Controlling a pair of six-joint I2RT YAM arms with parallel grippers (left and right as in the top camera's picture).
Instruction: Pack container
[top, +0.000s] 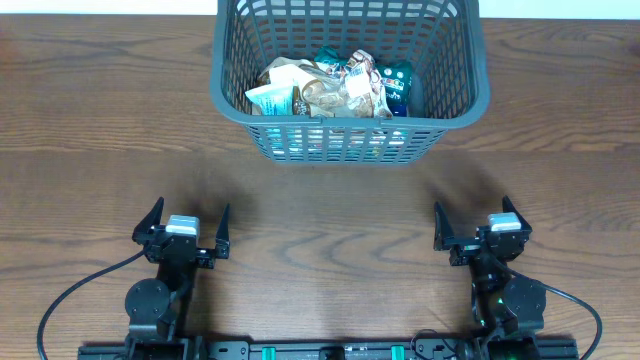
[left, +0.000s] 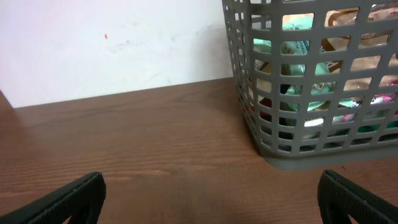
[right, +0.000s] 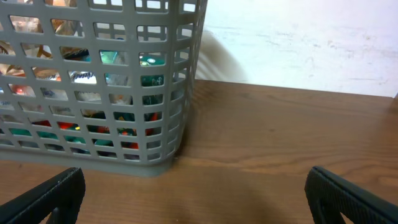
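Observation:
The container, a dark grey lattice basket (top: 450, 100), stands at the far middle of the table and holds several snack packets (top: 330, 88). It also shows in the left wrist view (left: 249, 118) and in the right wrist view (right: 180, 93). My left gripper (top: 185, 228) is open and empty near the front left, well short of the basket; its fingers frame bare table in the left wrist view (left: 211, 199). My right gripper (top: 478, 226) is open and empty near the front right, and in the right wrist view (right: 196, 196) nothing lies between its fingers.
Brown wooden table (top: 330, 210) stretches between the grippers and the basket. A white wall (left: 112, 43) rises behind the table. Black cables (top: 70, 295) run from the arm bases at the front edge.

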